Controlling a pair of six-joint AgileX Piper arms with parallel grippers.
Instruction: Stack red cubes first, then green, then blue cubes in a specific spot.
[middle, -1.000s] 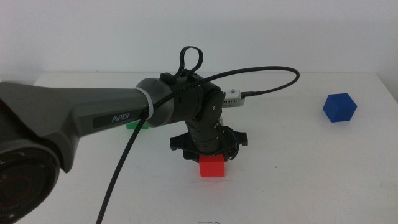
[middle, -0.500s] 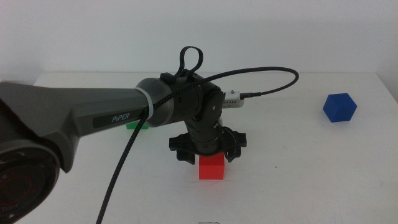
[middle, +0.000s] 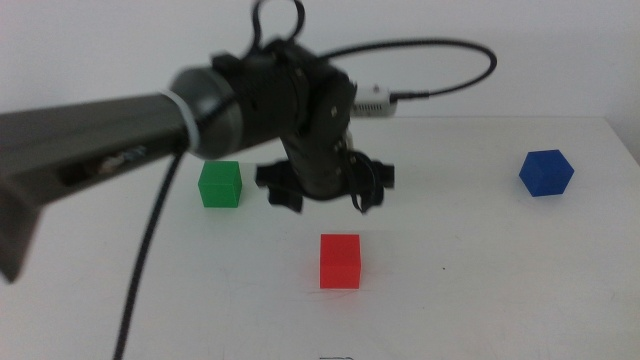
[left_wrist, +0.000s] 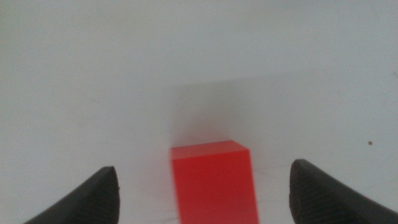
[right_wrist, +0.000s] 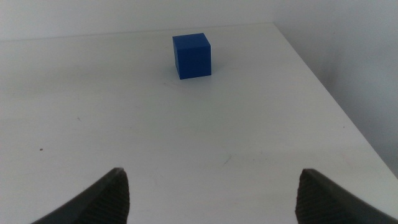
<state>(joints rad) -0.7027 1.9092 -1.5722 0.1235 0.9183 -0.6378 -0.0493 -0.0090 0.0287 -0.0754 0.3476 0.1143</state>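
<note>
Hovering with jaws wide and empty, the left gripper (middle: 322, 196) hangs above the red cube (middle: 340, 261). The green cube (middle: 220, 185) sits just beside it toward the arm's own side, nearer than the blue cube (middle: 546, 172). The right gripper (right_wrist: 211, 186) waits spread wide, facing blue.

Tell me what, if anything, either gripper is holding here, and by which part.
Nothing is held. The left gripper hangs open above the red cube, which sits free on the table. The right gripper is open too, well short of the blue cube.

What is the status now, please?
Left gripper open, above red cube, not touching. Right gripper open, waiting, facing blue cube. Green cube alone on table; nothing stacked, nothing blocking.
</note>
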